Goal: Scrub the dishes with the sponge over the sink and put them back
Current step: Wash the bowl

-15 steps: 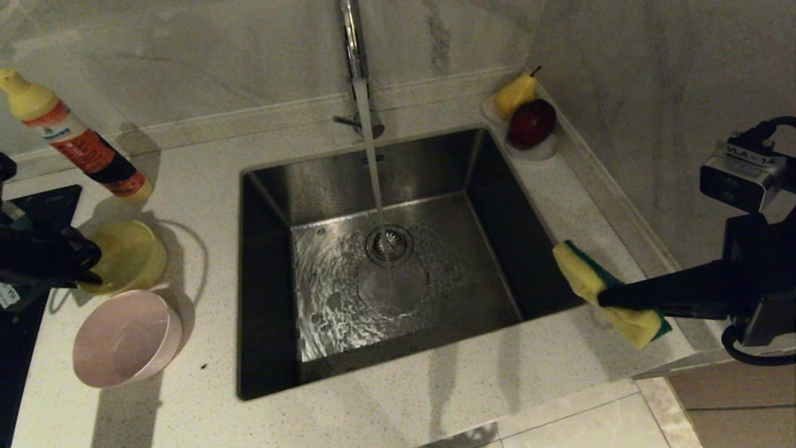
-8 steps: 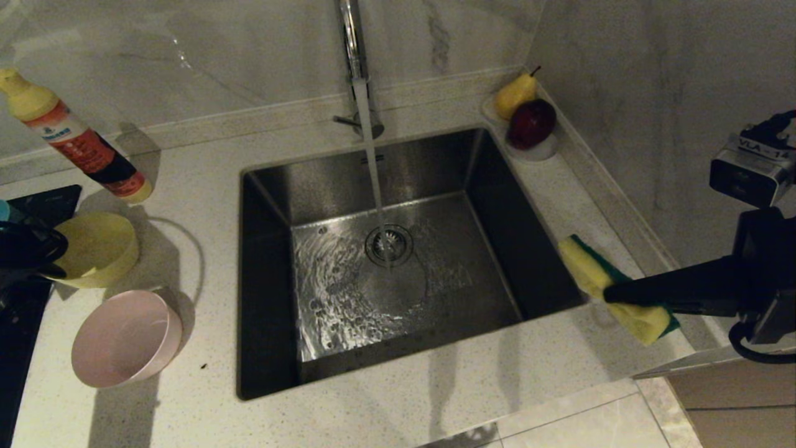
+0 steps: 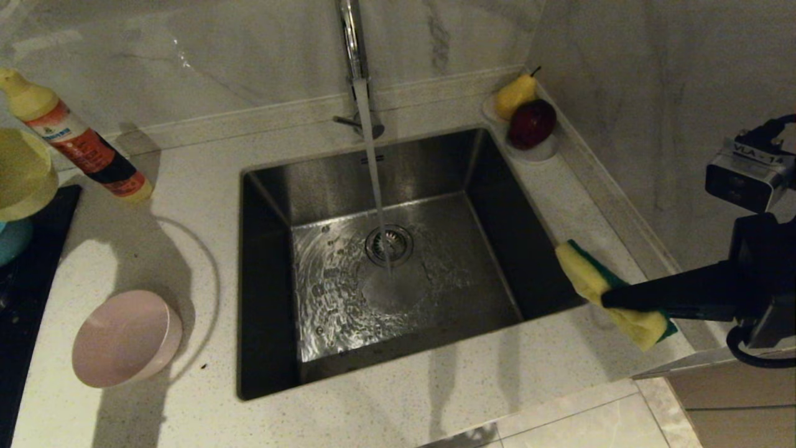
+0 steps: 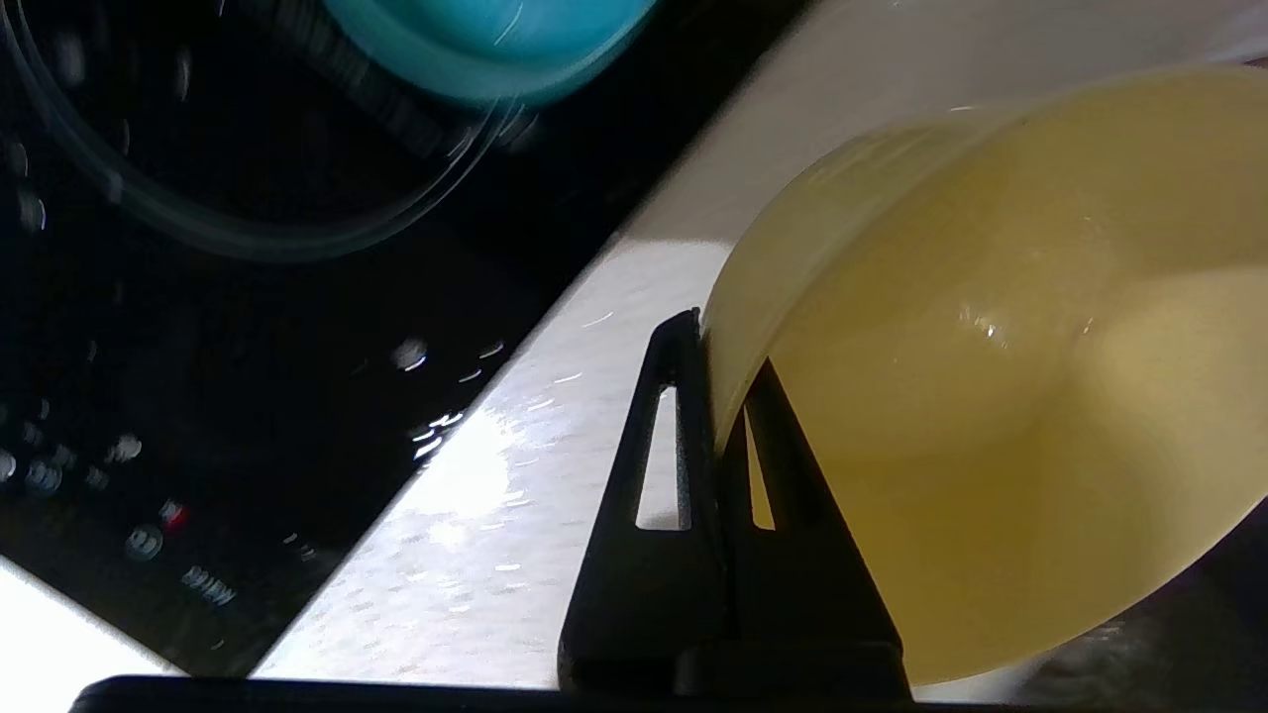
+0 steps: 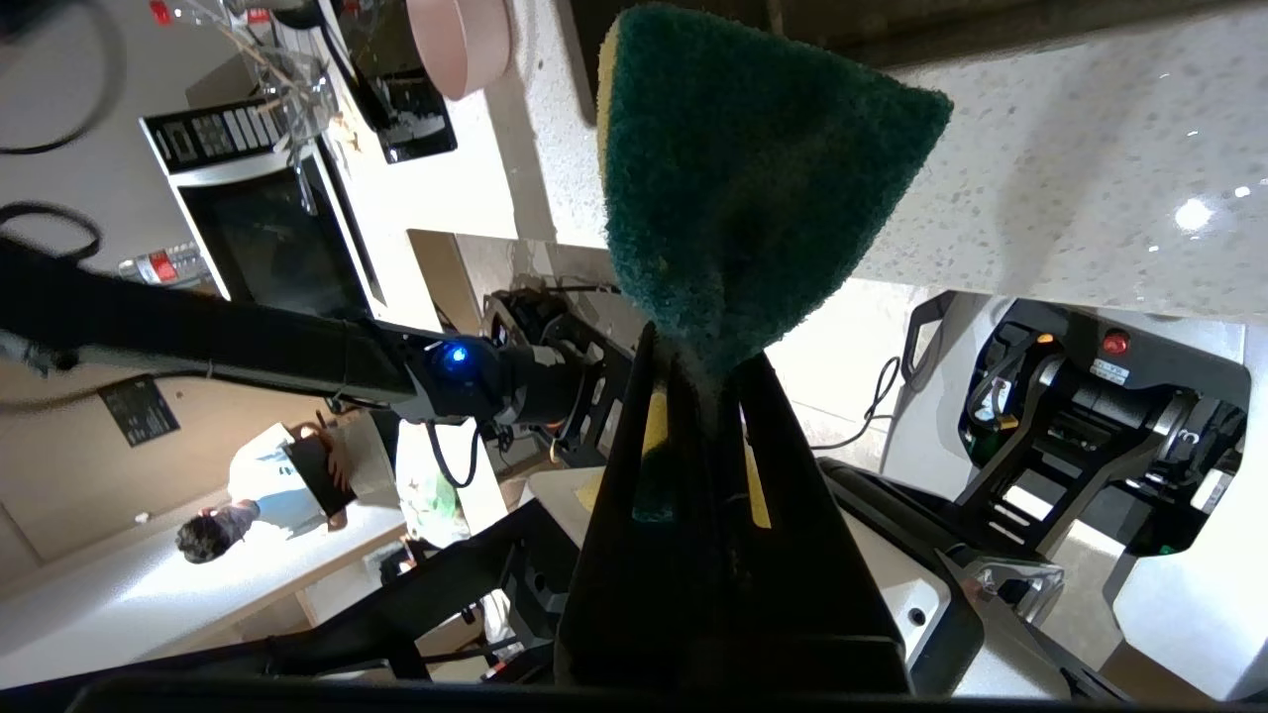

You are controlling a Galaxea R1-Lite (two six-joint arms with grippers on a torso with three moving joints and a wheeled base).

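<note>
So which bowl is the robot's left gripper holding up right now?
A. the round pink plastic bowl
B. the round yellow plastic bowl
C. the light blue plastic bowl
B: in the left wrist view the left gripper is shut on the rim of the round yellow plastic bowl.

Matte black right gripper (image 3: 612, 297) with long tapering fingers (image 5: 792, 535), each pierced by a narrow slot. Grey camera box above, labelled "VLA-14"; looped black cable below. Left gripper (image 4: 711, 396) identically black, slotted.

There are three bowls: one yellow bowl (image 3: 22, 174), one pink bowl (image 3: 124, 337) and one blue bowl (image 4: 490, 45). There is one sponge (image 3: 606, 292) and one sink (image 3: 398, 261).
</note>
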